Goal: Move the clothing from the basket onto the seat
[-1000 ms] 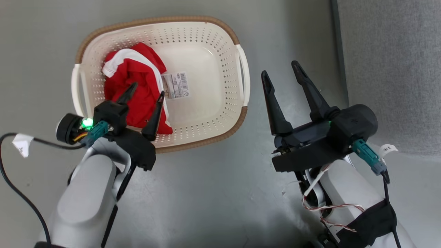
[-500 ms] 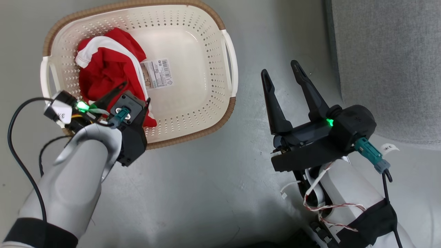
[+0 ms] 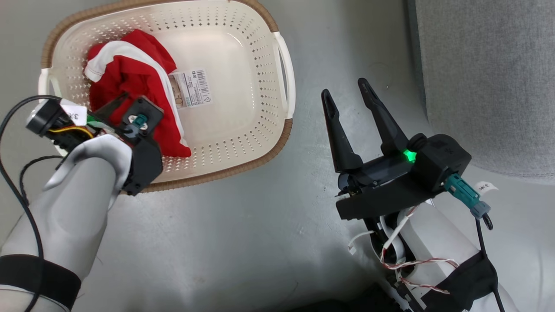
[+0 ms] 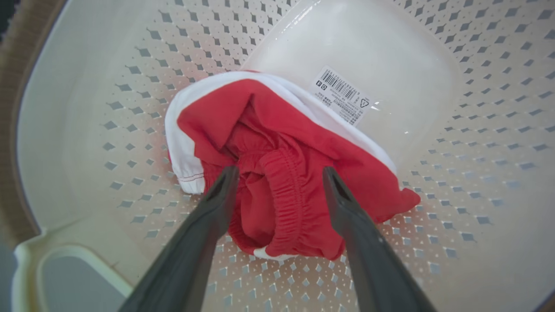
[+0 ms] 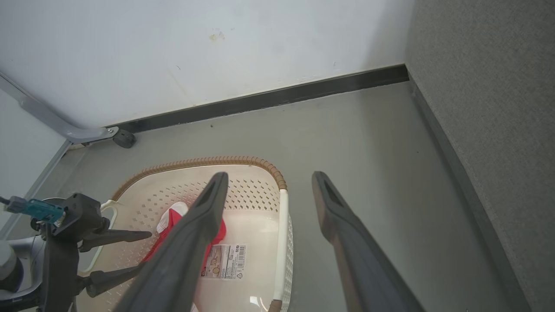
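crumpled red clothing with white stripe trim (image 3: 130, 73) lies in the left half of the oval cream perforated basket (image 3: 260, 161), long axis along that wall, overlapping a barcode paper label (image 3: 190, 88) too small to read. left hand (image 4: 279, 171) open, fingers (image 4: 208, 225) astride the elastic waistband (image 4: 286, 195). right hand (image 3: 344, 88) open, empty, over grey floor (image 3: 238, 242) between basket and grey woven seat (image 3: 485, 78).

A white wall (image 5: 217, 56) meets the grey floor (image 3: 243, 242) at a dark baseboard (image 5: 269, 97), a black caster (image 5: 124, 139) nearby.
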